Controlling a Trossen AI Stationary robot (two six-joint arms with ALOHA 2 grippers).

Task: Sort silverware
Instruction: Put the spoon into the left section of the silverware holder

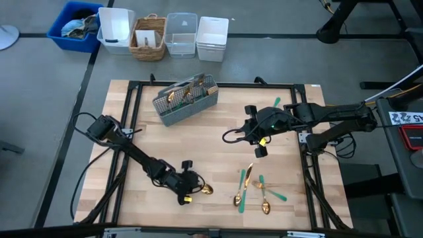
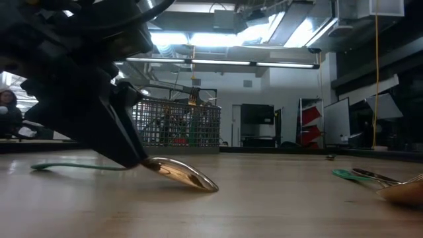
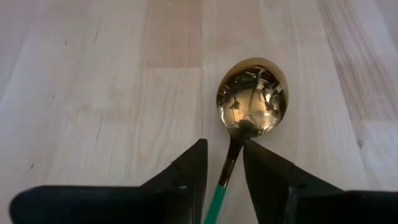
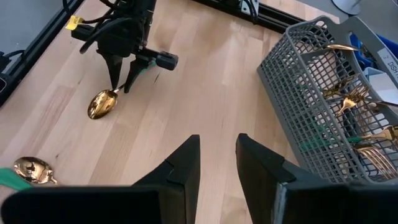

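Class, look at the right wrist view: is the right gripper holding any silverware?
No. The right gripper hangs open and empty above bare table.

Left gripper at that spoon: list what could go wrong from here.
1. The left gripper has its fingers apart around the spoon at its thin neck; if it closes there, the spoon could pivot or slip.
2. The spoon lies flat on the table, so the fingertips may scrape the wood.
3. The right gripper hangs open near the caddy; both arms heading there might crowd.
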